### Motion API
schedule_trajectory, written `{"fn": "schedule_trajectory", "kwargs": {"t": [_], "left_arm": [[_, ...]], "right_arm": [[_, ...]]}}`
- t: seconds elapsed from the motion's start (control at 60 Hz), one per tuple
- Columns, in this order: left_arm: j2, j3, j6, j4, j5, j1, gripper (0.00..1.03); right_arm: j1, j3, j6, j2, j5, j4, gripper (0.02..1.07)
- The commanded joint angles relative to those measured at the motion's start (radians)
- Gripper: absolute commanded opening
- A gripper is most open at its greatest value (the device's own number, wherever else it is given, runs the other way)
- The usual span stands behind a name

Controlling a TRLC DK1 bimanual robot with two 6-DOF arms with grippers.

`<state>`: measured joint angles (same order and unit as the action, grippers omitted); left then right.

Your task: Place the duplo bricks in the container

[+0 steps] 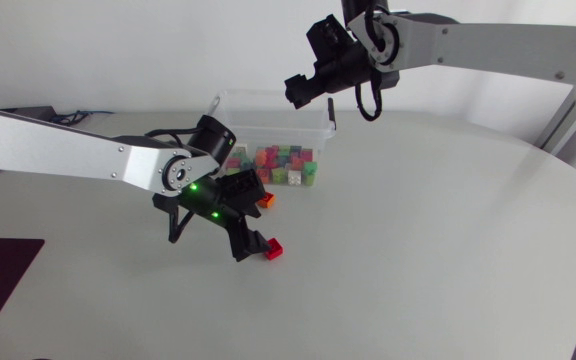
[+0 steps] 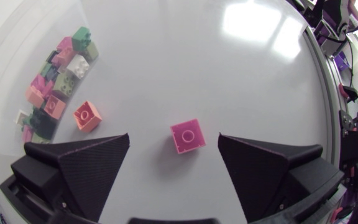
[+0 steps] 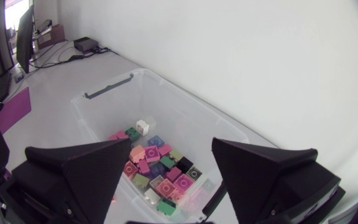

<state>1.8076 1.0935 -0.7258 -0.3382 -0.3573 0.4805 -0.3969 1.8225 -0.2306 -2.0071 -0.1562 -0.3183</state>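
Arms come in from both sides of the white table. On the left, the silver-grey left arm slants down toward the middle, and its matte black left gripper hangs low over the tabletop with its two wedge fingers spread wide, holding nothing. A small red plastic duplo brick lies on the table under that gripper. Seen from the left wrist camera, it looks more pink and sits in the gap between the fingers of the left gripper, nearer one finger but touching neither.

An orange plastic duplo brick rests on the table just outside the near wall of the container, ahead of one finger in the wrist view.

Further along stands the clear plastic container, a rectangular tub with a heap of pink, green, white and orange duplo bricks gathered at its near end.

Above the tub's far right corner, the right gripper is held well clear of the rim. Its own camera looks down between parted, empty fingers into the container and onto the mixed bricks inside.
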Motion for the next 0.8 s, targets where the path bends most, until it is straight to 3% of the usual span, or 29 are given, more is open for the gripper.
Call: {"fn": "schedule_trajectory", "kwargs": {"t": [0.0,0.5,0.717,0.783], "left_arm": [[0.029,-0.007,0.02,0.005,0.011,0.018,0.99],[0.118,-0.018,0.126,0.071,0.141,0.083,0.97],[0.156,-0.009,0.158,0.087,0.158,0.11,0.78],[0.168,-0.011,0.167,0.094,0.159,0.121,0.63]], "right_arm": [[0.01,-0.071,0.022,0.079,0.004,-0.007,1.01],[0.013,-0.483,0.014,0.372,0.021,0.059,1.01],[-0.036,-0.678,0.014,0.475,0.061,0.113,1.01],[-0.051,-0.726,0.019,0.498,0.066,0.125,1.01]]}}
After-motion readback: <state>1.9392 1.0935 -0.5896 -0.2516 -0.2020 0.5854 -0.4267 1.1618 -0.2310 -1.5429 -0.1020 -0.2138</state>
